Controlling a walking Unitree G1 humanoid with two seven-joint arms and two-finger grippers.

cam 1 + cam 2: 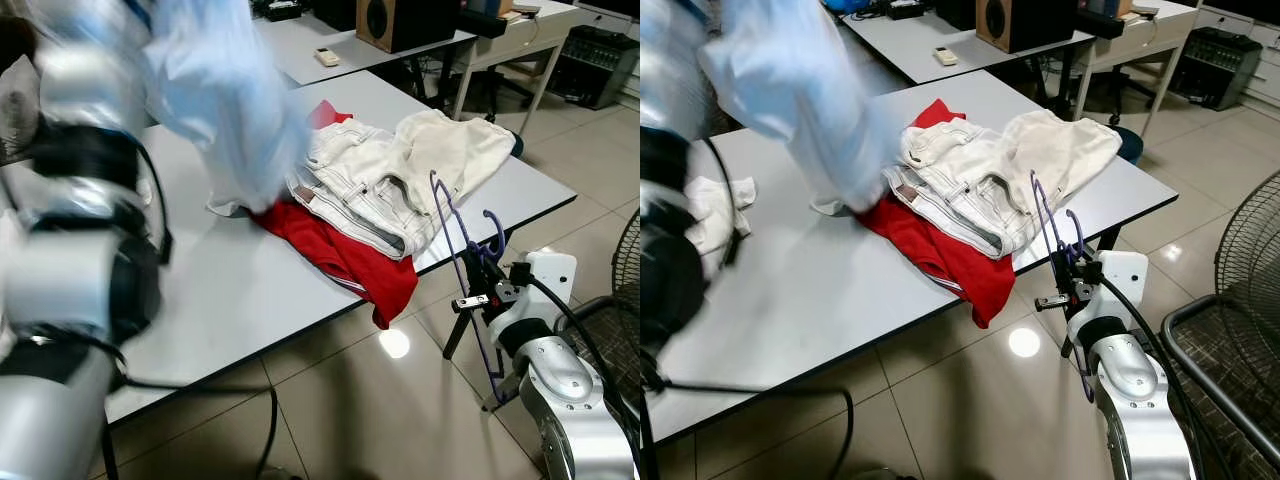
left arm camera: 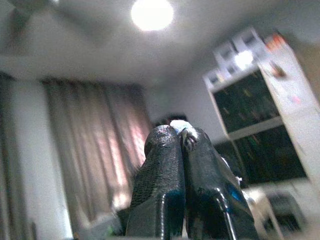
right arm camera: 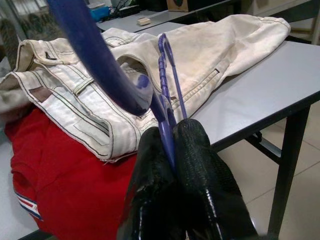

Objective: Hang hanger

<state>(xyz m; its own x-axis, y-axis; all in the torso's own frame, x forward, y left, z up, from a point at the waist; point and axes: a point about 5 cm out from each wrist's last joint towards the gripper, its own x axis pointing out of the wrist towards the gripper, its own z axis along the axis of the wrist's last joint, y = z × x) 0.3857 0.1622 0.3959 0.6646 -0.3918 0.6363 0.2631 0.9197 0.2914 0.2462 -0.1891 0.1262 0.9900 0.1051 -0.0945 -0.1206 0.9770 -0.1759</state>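
- The purple hanger (image 1: 466, 262) is clamped between the two black fingers of the right gripper (image 3: 170, 145), which are pressed together on its thin wire; so the picking-up of the hanger can be judged done.
- The hanger is held upright just off the near edge of the grey table (image 1: 230, 300), its hook (image 1: 493, 232) curling above the gripper and its frame standing on end, one arm reaching up above it and the other down below it.
- Beyond the right gripper, on the table, a pile of clothes is seen: cream jeans (image 1: 360, 190), a cream top (image 1: 455, 145) and a red garment (image 1: 350, 255) that droops over the table's edge.
- A pale blue garment (image 1: 220, 90) is held up high at the robot's left, blurred; the left gripper (image 2: 181, 137) is seen in its wrist view with the fingers closed together and a scrap of pale cloth pinched at the tips.
- No rail or hook on which a hanger could be hung can be made out in these pictures.
- What is left, by this judgement: the blue garment is not yet on the hanger, and the hanging itself is not yet done, so the task is taken to be at an early or middle stage.
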